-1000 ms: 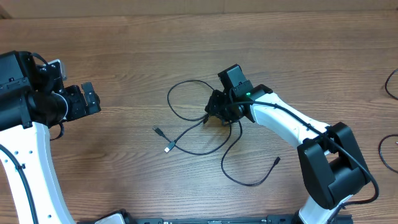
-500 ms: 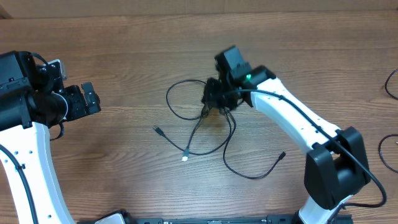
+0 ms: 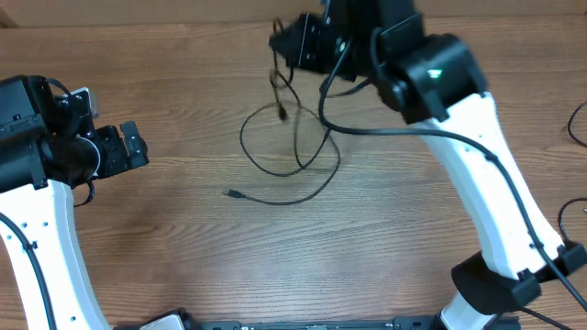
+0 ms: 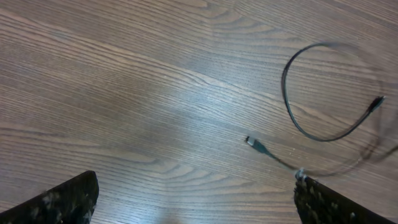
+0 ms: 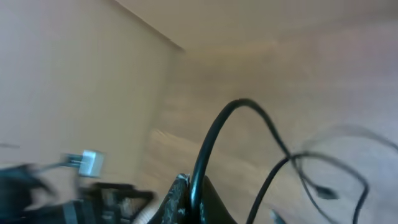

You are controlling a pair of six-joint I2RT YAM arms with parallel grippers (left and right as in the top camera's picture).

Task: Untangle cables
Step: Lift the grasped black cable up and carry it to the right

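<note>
Thin black cables (image 3: 292, 156) form loops in the middle of the wooden table, with one plug end (image 3: 233, 193) lying flat and another plug (image 3: 282, 112) dangling. My right gripper (image 3: 286, 48) is raised at the far centre and is shut on a black cable (image 5: 211, 149), lifting the tangle. In the right wrist view the cord runs up between the jaws (image 5: 194, 198) and other strands hang blurred to the right. My left gripper (image 3: 134, 145) is open and empty at the left, well apart from the cables. The left wrist view shows a loop (image 4: 311, 99) and a plug (image 4: 254, 143).
More thin black cords lie at the right table edge (image 3: 576, 124) and lower right (image 3: 570, 225). The right arm (image 3: 495, 183) spans the right side of the table. A light wall borders the table's far edge (image 3: 138, 11).
My right gripper has risen and moved toward the far edge with the cable in it, pulling the tangle up and away. One plug now dangles. The left arm has not moved.
</note>
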